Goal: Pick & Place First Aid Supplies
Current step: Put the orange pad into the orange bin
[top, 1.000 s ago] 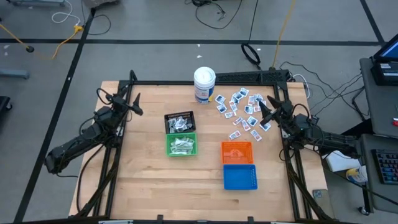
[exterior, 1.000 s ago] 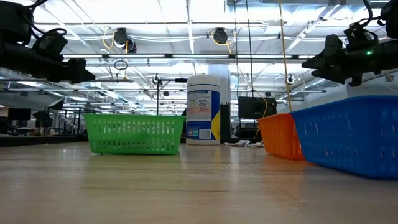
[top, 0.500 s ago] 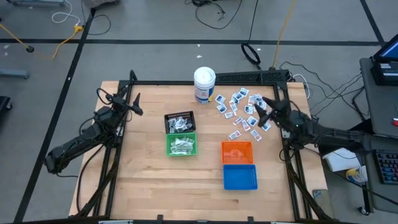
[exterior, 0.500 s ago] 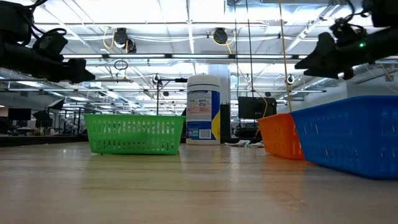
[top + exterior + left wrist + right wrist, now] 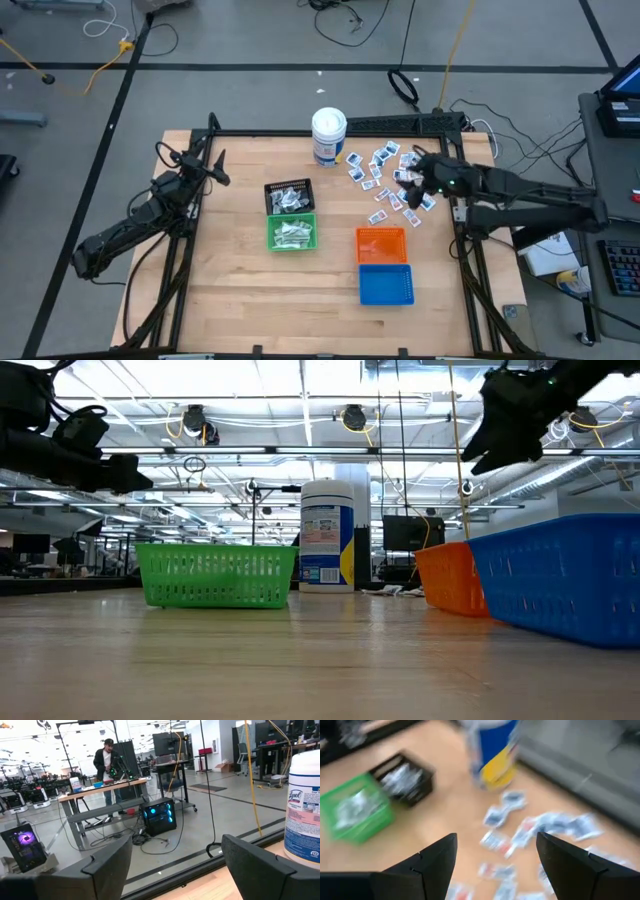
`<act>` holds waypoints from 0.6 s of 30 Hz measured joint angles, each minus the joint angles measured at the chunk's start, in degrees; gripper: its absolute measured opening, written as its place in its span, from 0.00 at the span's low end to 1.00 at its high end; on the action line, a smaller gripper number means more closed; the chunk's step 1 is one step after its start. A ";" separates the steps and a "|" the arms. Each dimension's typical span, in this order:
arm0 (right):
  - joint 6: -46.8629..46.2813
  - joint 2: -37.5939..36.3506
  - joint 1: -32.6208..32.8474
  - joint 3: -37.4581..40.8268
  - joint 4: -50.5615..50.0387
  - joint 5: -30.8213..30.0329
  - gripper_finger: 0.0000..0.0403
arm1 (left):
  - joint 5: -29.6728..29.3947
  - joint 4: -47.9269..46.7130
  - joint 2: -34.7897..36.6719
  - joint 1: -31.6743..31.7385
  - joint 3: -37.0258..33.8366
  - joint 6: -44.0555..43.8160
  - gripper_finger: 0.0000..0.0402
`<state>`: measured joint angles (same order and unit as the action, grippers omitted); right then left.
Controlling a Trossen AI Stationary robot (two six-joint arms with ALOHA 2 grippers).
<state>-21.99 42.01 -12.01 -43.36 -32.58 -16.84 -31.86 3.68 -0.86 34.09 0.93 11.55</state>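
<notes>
The right hand (image 5: pixel 418 180) is held spread high above the packets (image 5: pixel 385 172) (scattered w/o common axis); left arm is far.

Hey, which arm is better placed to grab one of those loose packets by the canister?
The right. Its gripper hangs open right over the scattered packets, while the left gripper waits at the table's far left edge, beyond the black basket.

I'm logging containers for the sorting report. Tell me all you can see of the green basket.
The green basket is a small rectangular bin of what looks like plastic, its walls slotted. It stands upright on the wooden table, directly against the black basket, and holds pale wrapped packets. Neither gripper touches it.
</notes>
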 joint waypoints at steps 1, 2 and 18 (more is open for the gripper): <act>-1.43 1.58 0.00 -1.16 -1.23 2.42 0.66 | 0.00 0.00 0.00 0.00 0.00 0.00 0.79; -3.17 3.19 0.00 -2.26 -2.37 4.61 0.66 | 0.00 0.00 0.00 0.00 0.00 0.00 0.79; -34.52 22.46 0.00 -7.32 -11.26 29.39 0.66 | -0.02 0.00 0.00 0.00 -0.02 0.00 0.77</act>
<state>-56.52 64.47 -12.01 -50.68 -43.84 12.55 -31.88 3.68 -0.86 34.09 0.91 11.55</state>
